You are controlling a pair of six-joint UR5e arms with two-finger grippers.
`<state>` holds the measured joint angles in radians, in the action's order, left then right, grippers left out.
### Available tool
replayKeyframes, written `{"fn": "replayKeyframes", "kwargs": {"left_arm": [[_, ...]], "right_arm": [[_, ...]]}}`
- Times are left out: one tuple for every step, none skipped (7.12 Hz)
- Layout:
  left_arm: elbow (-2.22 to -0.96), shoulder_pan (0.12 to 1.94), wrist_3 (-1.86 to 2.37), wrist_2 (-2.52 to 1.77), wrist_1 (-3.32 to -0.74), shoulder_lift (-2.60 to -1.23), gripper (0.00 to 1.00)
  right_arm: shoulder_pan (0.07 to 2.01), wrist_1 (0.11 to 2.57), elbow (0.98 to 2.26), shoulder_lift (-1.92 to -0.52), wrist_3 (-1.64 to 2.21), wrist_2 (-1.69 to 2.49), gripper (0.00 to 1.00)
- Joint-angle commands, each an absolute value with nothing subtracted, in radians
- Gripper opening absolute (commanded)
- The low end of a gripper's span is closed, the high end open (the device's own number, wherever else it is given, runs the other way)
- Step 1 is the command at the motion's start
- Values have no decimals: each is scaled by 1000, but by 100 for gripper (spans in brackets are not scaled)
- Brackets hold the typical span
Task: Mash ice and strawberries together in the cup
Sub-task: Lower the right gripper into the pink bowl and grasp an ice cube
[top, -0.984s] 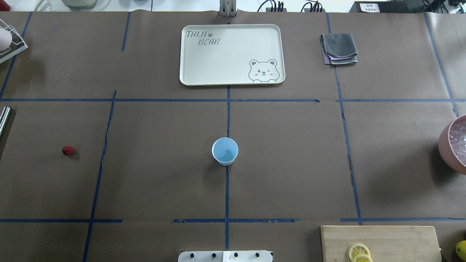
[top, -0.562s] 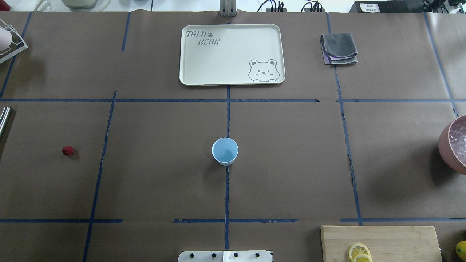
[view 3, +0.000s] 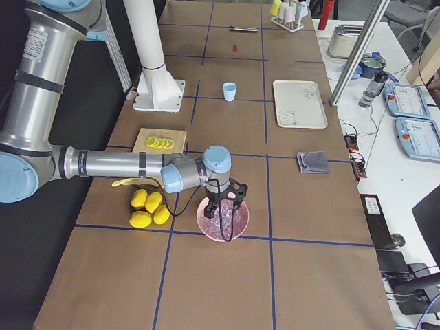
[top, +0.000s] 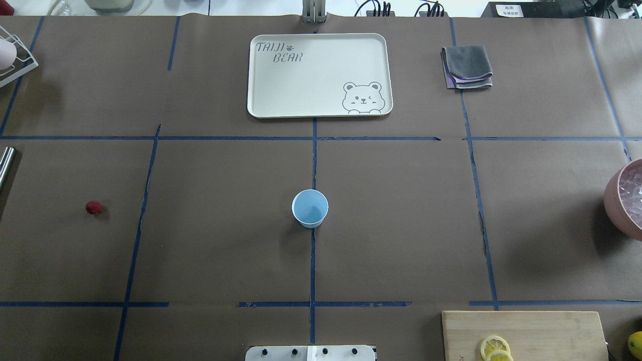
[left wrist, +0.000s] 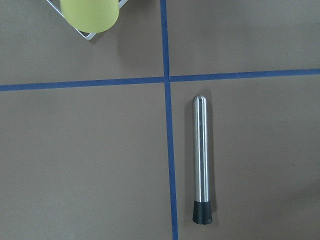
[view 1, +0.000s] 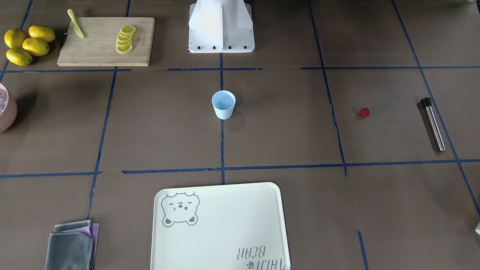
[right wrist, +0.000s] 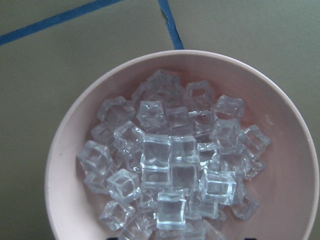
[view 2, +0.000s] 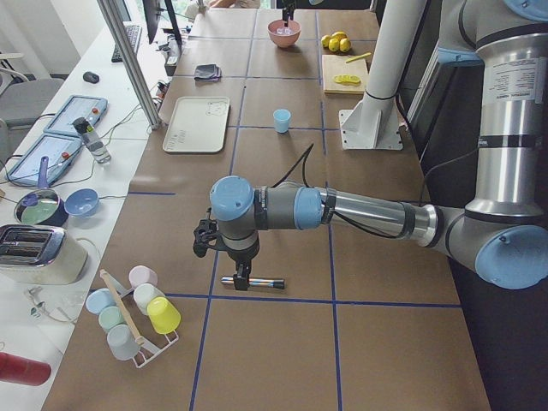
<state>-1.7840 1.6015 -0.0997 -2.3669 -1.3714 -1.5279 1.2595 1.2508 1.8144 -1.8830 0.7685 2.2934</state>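
The light-blue cup (top: 310, 208) stands upright and looks empty at the table's middle; it also shows in the front view (view 1: 223, 104). The small red strawberry (top: 93, 207) lies alone far to its left. Several clear ice cubes (right wrist: 175, 160) fill the pink bowl (right wrist: 65, 150) at the table's right edge (top: 614, 198). My right gripper (view 3: 223, 203) hangs over that bowl. My left gripper (view 2: 242, 272) hangs over a steel muddler (left wrist: 201, 160) lying flat. The right gripper is open, but I cannot tell whether the left one is open or shut.
A cream bear tray (top: 266, 100) sits at the far middle and a folded grey cloth (top: 466, 67) at the far right. A cutting board (view 1: 101, 52) holds lemon slices and a knife, with whole lemons (view 1: 26, 45) beside it. A cup rack (view 2: 137, 317) stands near the muddler.
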Motion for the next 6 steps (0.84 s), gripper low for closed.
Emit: {"fn": "replayKeyframes", "kwargs": {"left_arm": [[-1787, 1601, -100, -2367, -1371, -1528, 100], [-1792, 1603, -100, -2367, -1371, -1528, 100], [-1793, 1603, -100, -2367, -1371, -1528, 100], [-1796, 1603, -100, -2367, -1371, -1528, 100], [-1798, 1603, -100, -2367, -1370, -1526, 100], [-1798, 1603, -100, -2367, -1370, -1525, 100]], "right_arm": [[1217, 1218, 1782, -1875, 846, 2289, 80], [1197, 1218, 1775, -1875, 850, 2272, 79], [1186, 1218, 1773, -1870, 851, 2254, 78], [1181, 1218, 1770, -1868, 851, 2249, 76], [1180, 1219, 1769, -1868, 854, 2249, 67], [1178, 1218, 1766, -1862, 873, 2247, 58]]}}
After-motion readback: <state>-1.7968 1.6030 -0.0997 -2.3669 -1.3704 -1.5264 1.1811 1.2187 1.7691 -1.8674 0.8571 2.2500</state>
